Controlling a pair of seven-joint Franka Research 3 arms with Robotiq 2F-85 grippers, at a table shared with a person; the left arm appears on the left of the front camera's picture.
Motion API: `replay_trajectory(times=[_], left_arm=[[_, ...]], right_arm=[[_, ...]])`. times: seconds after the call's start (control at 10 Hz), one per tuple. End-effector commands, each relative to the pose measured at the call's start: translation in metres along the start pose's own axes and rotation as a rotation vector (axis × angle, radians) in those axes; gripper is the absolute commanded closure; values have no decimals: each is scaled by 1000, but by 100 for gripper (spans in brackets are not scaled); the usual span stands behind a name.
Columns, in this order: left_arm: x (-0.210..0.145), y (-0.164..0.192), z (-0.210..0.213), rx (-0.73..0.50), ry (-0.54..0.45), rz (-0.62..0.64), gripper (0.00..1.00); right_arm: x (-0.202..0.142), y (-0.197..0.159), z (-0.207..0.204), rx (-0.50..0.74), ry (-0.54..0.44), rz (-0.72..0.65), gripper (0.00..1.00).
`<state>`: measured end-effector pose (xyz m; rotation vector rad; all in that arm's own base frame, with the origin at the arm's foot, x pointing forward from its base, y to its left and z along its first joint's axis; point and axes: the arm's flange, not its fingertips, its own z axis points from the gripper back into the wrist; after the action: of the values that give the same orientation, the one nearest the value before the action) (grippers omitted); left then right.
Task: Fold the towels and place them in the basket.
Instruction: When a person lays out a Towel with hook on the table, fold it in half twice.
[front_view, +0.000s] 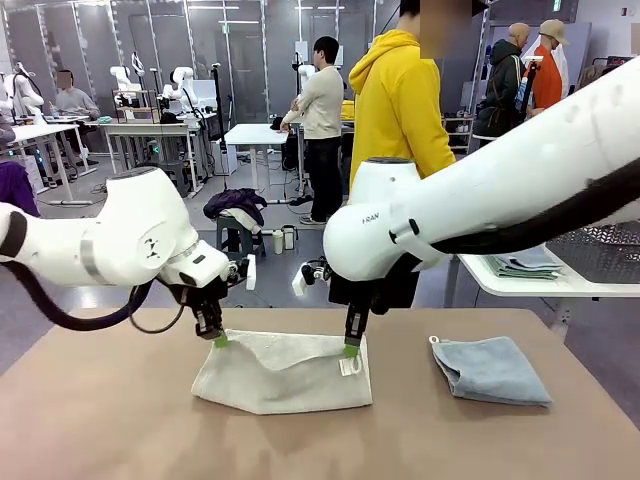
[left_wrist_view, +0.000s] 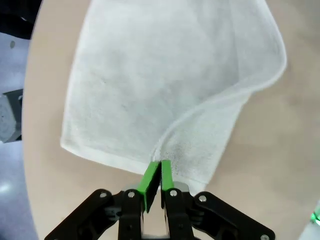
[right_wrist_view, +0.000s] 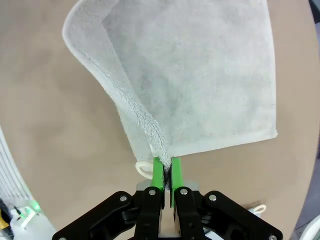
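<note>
Cream-white terry towel (front_view: 282, 372) lies long-side across, its two near corners pinched by left gripper (front_view: 220, 340) and right gripper (front_view: 351, 349) (jaws pressed tight), body spreading toward the far side.

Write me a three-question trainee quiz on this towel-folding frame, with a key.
1. True or false: the left gripper and the right gripper are each shut on an edge of the cream-white towel.
2. The grey-blue towel lies: A) on the table, to the robot's right of the cream one; B) in a gripper; C) under the cream one.
3. Do the two towels touch?
Key: 1 true; 2 A; 3 no, they lie apart.
</note>
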<state>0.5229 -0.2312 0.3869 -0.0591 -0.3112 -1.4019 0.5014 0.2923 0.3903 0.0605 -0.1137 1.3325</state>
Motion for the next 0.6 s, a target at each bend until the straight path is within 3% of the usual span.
replay_trajectory(times=[0.0, 0.3, 0.5], left_arm=[[13, 30, -17, 20, 3, 29, 93], [15, 67, -31, 2, 32, 29, 93], [8, 87, -42, 7, 65, 59, 93]], right_arm=[[19, -25, -4, 30, 40, -45, 93], [23, -60, -16, 36, 82, -79, 93], [20, -82, -25, 34, 60, -110, 93]])
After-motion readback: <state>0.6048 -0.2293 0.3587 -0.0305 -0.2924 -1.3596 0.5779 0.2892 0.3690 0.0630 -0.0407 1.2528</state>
